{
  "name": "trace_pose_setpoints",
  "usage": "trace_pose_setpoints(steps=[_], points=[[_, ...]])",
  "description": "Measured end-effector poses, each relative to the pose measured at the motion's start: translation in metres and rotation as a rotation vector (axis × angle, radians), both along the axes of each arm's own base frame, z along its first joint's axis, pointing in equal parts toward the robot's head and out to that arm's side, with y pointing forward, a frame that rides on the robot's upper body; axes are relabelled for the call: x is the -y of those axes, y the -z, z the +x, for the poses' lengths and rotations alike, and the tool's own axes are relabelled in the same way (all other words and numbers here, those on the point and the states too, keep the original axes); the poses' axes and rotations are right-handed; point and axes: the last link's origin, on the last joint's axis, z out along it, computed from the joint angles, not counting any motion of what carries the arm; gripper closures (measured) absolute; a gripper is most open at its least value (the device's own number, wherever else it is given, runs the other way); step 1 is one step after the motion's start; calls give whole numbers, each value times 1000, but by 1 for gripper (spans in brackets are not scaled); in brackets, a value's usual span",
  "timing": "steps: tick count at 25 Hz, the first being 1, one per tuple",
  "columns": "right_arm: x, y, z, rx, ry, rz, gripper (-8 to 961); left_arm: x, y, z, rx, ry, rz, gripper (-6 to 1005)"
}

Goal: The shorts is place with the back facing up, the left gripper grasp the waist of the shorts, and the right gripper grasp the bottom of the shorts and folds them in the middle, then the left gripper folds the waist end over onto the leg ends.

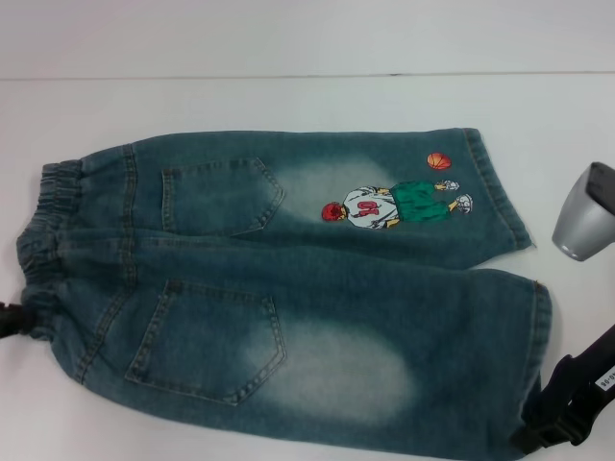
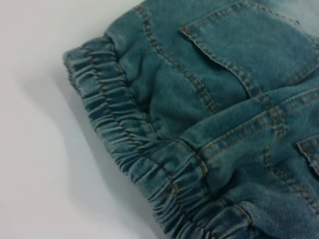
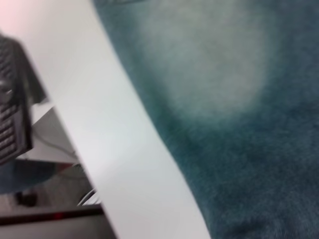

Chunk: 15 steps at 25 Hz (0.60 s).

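From the head camera, the denim shorts lie flat, back pockets up, across the white worktop, waist toward its left edge, the left claw at the waistband, the right claw by the near leg hem; I cannot tell either one's opening. The left wrist camera shows the elastic waistband gathered on the worktop. The right wrist camera shows faded denim running along the worktop's near edge.

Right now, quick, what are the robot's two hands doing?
Left gripper: at the shorts' waistband, cannot be told.
Right gripper: by the near leg hem, cannot be told.
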Motion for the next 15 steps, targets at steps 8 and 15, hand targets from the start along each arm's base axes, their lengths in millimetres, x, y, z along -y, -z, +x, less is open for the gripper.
trace_pose_setpoints(steps=[8,15], points=[[-13,-41,-21,-115,-118,137,935,-6,-26,5,86,-7,105,921],[-45,-60,-33,-158,-185,319,936,-19,-36,14,134,-9,179,920]])
